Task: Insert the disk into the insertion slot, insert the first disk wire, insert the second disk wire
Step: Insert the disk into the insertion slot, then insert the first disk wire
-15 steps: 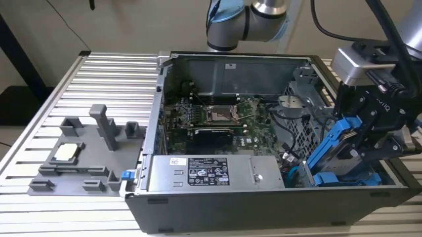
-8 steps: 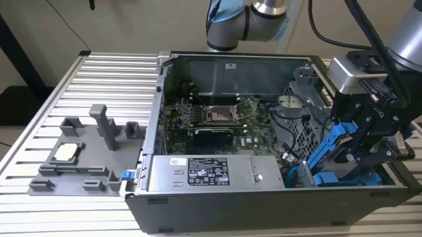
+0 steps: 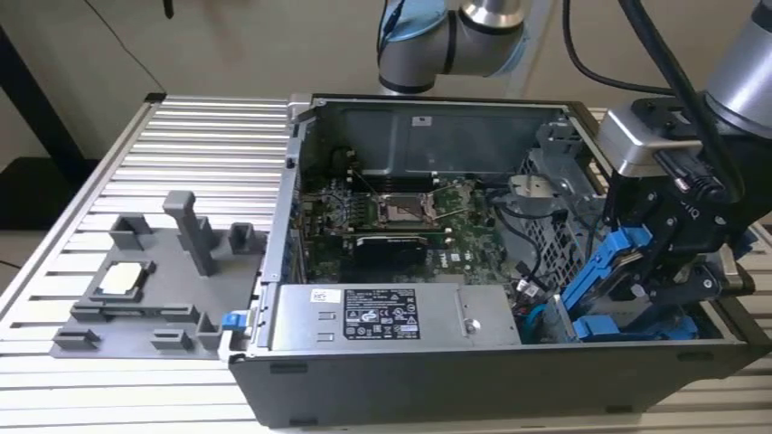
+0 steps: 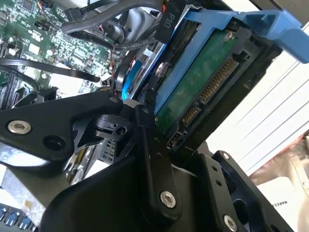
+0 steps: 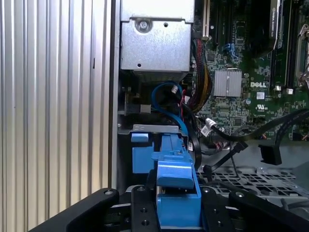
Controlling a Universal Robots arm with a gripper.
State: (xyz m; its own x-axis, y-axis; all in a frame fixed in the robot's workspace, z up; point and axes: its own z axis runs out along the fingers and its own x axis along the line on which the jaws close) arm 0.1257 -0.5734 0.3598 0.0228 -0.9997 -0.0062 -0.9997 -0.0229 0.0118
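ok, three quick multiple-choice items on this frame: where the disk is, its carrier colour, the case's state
1. Where is the disk?
A) on the grey fixture
B) in the pincer, at the corner of the case toward the exterior view's right
C) lying on the slatted table

2. What colour is the carrier frame?
A) blue
B) red
C) yellow

3. The computer case is:
A) shut by a side panel
B) turned upside down
C) open, boards showing

Answers:
1 B: the disk sits tilted between the pincer's fingers at that corner.
2 A: the frame is bright blue in both wrist views.
3 C: the motherboard is in plain sight in the exterior view.
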